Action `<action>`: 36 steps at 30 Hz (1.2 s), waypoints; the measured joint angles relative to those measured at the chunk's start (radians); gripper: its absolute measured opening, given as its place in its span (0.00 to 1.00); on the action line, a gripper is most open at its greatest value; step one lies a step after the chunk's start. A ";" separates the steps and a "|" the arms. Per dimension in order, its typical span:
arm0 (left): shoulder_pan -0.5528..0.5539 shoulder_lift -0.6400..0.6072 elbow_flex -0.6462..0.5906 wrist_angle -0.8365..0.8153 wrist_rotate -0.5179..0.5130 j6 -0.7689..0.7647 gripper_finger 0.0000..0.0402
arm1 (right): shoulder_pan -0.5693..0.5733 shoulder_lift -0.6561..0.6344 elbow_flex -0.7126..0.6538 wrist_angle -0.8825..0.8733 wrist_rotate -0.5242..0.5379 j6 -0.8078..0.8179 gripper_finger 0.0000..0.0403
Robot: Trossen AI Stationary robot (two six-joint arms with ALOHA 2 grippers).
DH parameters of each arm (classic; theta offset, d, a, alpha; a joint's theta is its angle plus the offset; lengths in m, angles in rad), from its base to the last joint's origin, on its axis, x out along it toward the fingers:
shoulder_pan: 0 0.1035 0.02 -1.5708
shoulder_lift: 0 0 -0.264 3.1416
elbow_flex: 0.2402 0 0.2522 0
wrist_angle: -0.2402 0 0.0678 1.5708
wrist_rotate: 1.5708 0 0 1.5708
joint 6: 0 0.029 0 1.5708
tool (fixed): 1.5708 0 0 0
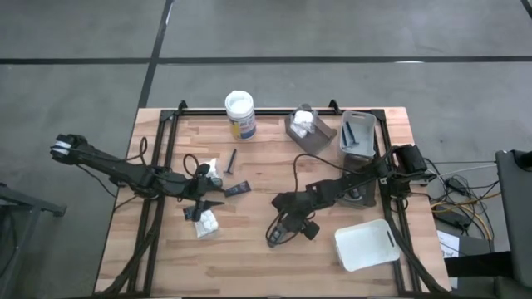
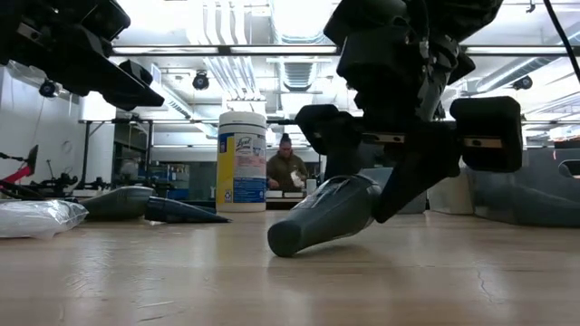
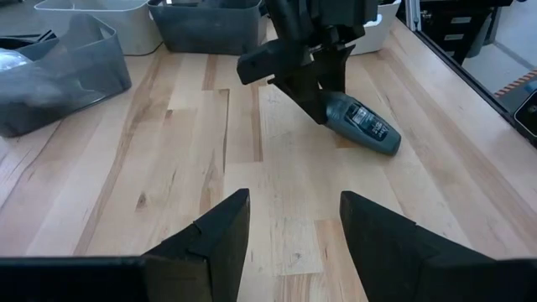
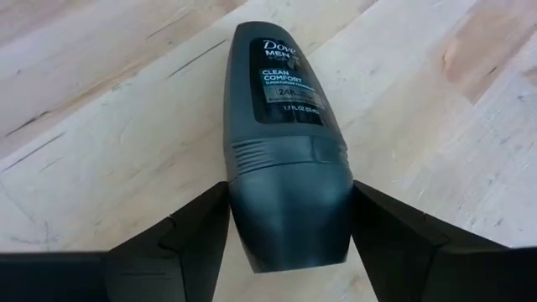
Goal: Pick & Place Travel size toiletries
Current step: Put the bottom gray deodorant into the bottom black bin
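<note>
While the right hand (image 4: 289,243) is low over the middle of the desk (image 1: 266,257), its two fingers (image 4: 180,243) stand on both sides of a dark grey roll-on bottle (image 4: 289,143) and press on the cap end. The bottle is tilted: in the low view its narrow end touches the wood and the cap end is raised between the fingers. So the right hand is closed on the roll-on bottle.

On the left part of the desk, the left hand (image 3: 294,243) is open and holds nothing; only bare wood shows between its fingers (image 3: 214,243). It points across the desk toward the right hand. Near it in the high view lie other toiletries: a white packet (image 1: 205,223) just beside it, a flat dark item (image 1: 236,189), and a thin dark stick (image 1: 232,159).

At the far edge stands a white-lidded jar (image 1: 239,114) with a blue and yellow label. To its right are a grey tray (image 1: 309,130) holding white packets and a second grey tray (image 1: 358,135). A white tray (image 1: 366,245) lies at the near right corner.
</note>
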 joint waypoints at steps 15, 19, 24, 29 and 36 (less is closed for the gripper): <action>0.001 0.000 0.000 0.000 0.000 0.000 0.48 | 0.001 0.000 -0.008 -0.034 -0.035 0.032 0.48; 0.001 0.000 0.000 0.000 0.000 0.000 0.48 | 0.000 -0.005 -0.008 -0.066 -0.040 0.047 0.49; 0.001 0.000 0.000 0.000 0.000 0.000 0.48 | 0.000 -0.035 -0.008 -0.120 -0.042 0.071 0.48; 0.000 0.000 0.000 -0.003 0.000 0.000 0.48 | -0.012 -0.083 -0.008 -0.153 -0.064 0.096 0.50; 0.000 0.000 0.001 -0.005 0.000 0.001 0.48 | -0.043 -0.158 -0.019 -0.228 -0.064 0.134 0.48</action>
